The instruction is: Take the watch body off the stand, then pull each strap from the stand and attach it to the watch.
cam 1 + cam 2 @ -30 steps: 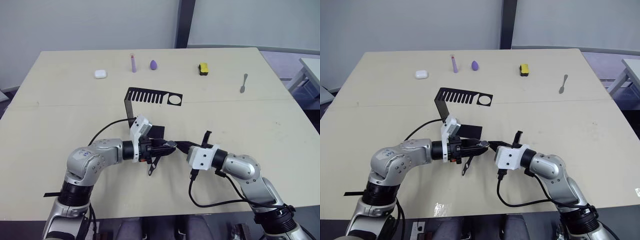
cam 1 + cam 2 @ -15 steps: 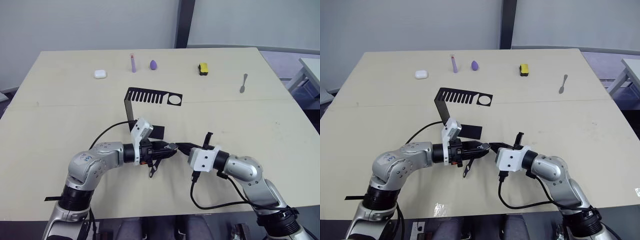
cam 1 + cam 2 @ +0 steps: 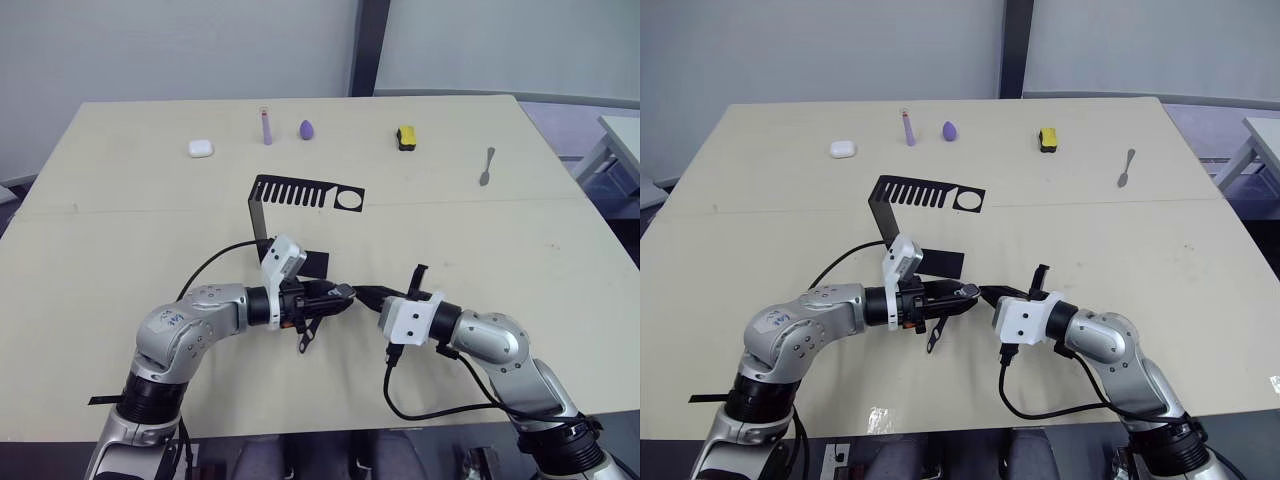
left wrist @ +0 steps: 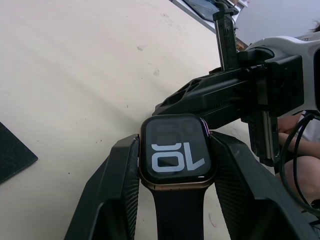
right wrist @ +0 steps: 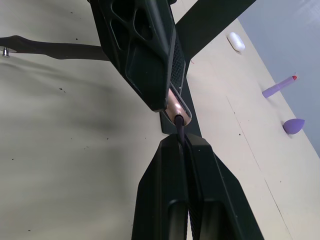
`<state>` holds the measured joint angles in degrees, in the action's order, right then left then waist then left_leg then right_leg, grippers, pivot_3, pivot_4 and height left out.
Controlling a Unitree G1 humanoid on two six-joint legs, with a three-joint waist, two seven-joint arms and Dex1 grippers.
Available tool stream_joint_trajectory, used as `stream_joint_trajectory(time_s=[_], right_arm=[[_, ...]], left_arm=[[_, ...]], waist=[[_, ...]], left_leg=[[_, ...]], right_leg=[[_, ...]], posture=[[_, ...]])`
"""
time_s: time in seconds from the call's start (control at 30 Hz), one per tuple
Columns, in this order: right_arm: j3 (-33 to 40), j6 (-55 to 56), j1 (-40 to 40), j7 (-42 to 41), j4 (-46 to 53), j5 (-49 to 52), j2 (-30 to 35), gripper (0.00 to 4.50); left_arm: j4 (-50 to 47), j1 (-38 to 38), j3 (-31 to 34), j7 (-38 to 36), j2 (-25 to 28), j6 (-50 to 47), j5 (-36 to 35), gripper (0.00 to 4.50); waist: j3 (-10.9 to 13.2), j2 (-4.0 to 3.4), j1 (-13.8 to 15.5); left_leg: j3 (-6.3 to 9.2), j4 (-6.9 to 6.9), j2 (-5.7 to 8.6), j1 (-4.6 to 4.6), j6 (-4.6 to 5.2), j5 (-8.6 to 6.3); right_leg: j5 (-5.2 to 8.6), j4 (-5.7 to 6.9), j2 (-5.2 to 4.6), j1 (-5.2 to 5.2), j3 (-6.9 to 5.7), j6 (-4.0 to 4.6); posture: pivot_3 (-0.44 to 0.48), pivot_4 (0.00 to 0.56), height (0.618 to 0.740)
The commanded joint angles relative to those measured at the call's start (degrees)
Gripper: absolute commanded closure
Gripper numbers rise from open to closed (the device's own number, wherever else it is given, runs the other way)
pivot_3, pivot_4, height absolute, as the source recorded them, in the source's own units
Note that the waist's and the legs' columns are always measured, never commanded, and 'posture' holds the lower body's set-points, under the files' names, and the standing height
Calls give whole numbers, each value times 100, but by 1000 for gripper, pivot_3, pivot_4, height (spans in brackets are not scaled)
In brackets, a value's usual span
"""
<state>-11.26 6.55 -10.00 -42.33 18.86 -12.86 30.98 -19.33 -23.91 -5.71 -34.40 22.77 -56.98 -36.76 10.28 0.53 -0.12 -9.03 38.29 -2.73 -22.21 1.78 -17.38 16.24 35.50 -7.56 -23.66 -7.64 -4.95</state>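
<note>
Between both arms, left pincer (image 4: 172,200) clamps watch body (image 4: 174,157), screen up; right pincer (image 5: 186,150) pinches strap (image 5: 180,127) end-on.

The left gripper (image 3: 962,294) and right gripper (image 3: 985,296) meet tip to tip before the stand (image 3: 925,195).

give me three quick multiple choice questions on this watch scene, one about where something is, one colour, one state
1. Where is the watch body?
A. on the stand
B. between the left gripper's fingers
C. beside the spoon

2. What colour is the stand?
A. black
B. white
C. yellow

3. What is the right gripper doing?
A. hanging open
B. shut on a strap
C. holding the spoon

Answers: 1 B, the left gripper clamps its sides. 2 A, a black bracket on the table. 3 B, its fingers pinch a strap at the watch's edge.
</note>
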Motion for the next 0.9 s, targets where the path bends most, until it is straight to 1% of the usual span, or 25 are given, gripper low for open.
stream_joint_trajectory(time_s=[0.03,0.9], right_arm=[[-23,173,-48,60,373,131,-2,4500],[68,156,-15,40,440,148,97,4500]], left_arm=[[-77,2,18,106,-51,44,23,2893],[112,-49,104,279,-108,4,97,2893]], waist=[[0,0,0],[0,0,1]], left_leg=[[0,0,0,0,0,0],[0,0,0,0,0,0]], right_leg=[[0,0,0,0,0,0],[0,0,0,0,0,0]], posture=[[0,150,740],[0,150,740]])
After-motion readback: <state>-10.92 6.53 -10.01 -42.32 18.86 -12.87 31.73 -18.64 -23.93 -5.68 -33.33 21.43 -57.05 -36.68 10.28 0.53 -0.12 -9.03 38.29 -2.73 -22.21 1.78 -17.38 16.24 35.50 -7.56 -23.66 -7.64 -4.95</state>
